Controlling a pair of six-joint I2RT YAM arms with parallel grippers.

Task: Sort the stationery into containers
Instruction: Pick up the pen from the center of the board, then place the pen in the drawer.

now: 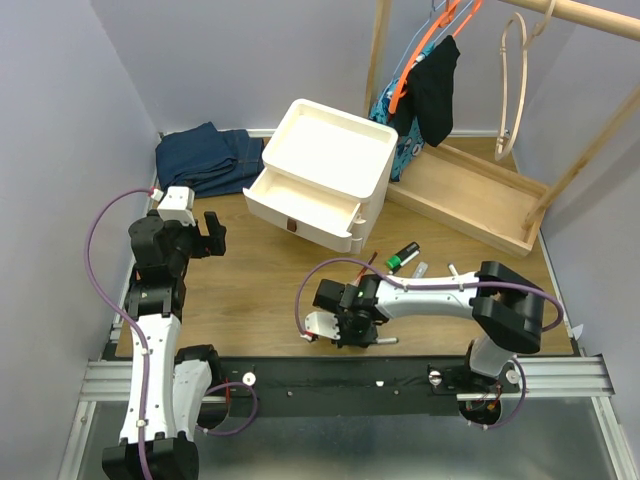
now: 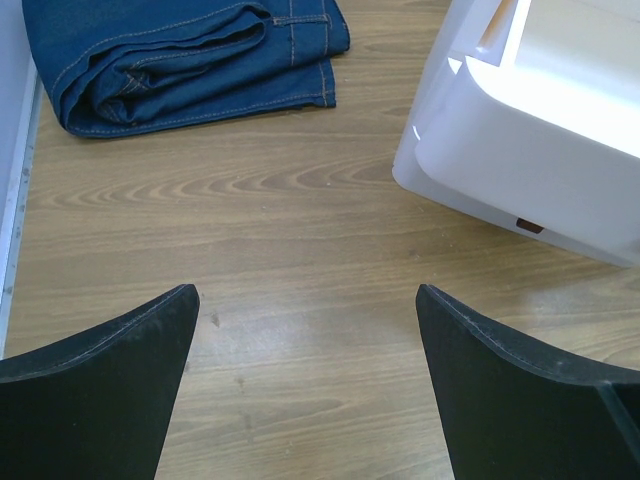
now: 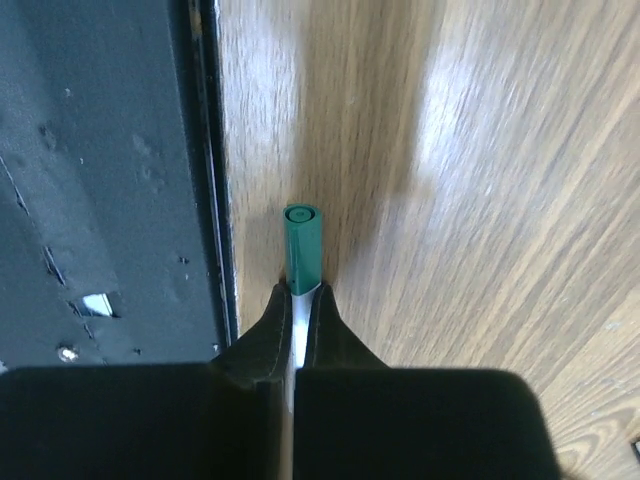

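Right end effector (image 3: 300,300) grips a green-capped marker (image 3: 301,245) low over the surface (image 2: 300,200); left end effector (image 2: 305,310) hangs wide, empty. Pick step; next, likely carry it into the open drawer (image 1: 300,205).

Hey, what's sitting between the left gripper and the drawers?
Nothing: the left wrist view shows only bare wood between the left gripper and the drawers.

The right gripper (image 1: 345,328) is low at the table's (image 1: 250,290) near edge. Beyond its fingers stands the white drawer stack (image 1: 318,175), one drawer pulled open. A black-green marker (image 1: 403,256) lies behind its wrist. Left gripper (image 1: 212,232) hovers beside jeans (image 1: 207,160).
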